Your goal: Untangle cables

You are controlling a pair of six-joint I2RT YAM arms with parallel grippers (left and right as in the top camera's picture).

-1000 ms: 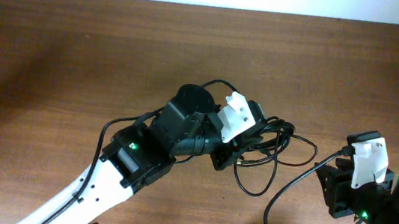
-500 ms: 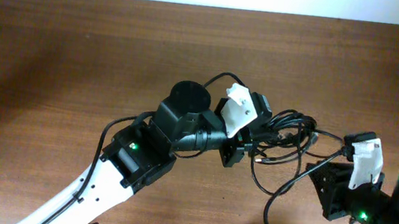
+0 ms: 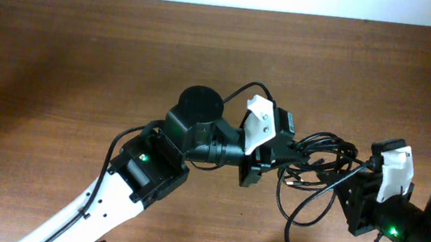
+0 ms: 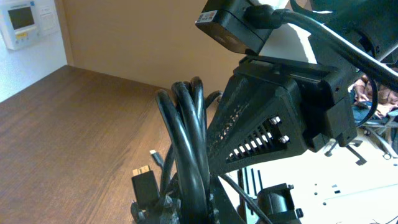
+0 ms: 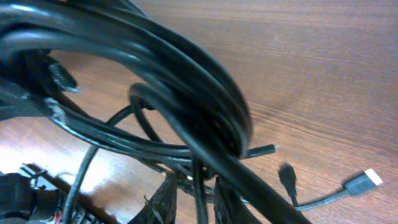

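The cables [image 3: 319,152] are a tangle of thin black cords, held up between the two arms right of the table's centre. My left gripper [image 3: 262,165] is shut on the bundle's left side. In the left wrist view the cables [image 4: 186,143] rise in a loop from my closed jaws, with a plug [image 4: 144,184] beside them. My right gripper [image 3: 352,188] meets the tangle from the right. In the right wrist view, my right gripper [image 5: 196,202] has its fingers [image 5: 164,203] drawn in on the strands between them, under the thick looped bundle [image 5: 186,93]. Loose plug ends [image 5: 372,177] hang above the wood.
The brown wooden table [image 3: 84,57] runs to a pale wall along the far edge. The right gripper's black slotted housing [image 4: 273,130] fills the left wrist view just behind the cables. The white left arm [image 3: 109,198] crosses the lower left.
My left gripper has carried the bundle to the right, up to the right gripper. The right gripper's jaws have narrowed around cable strands.
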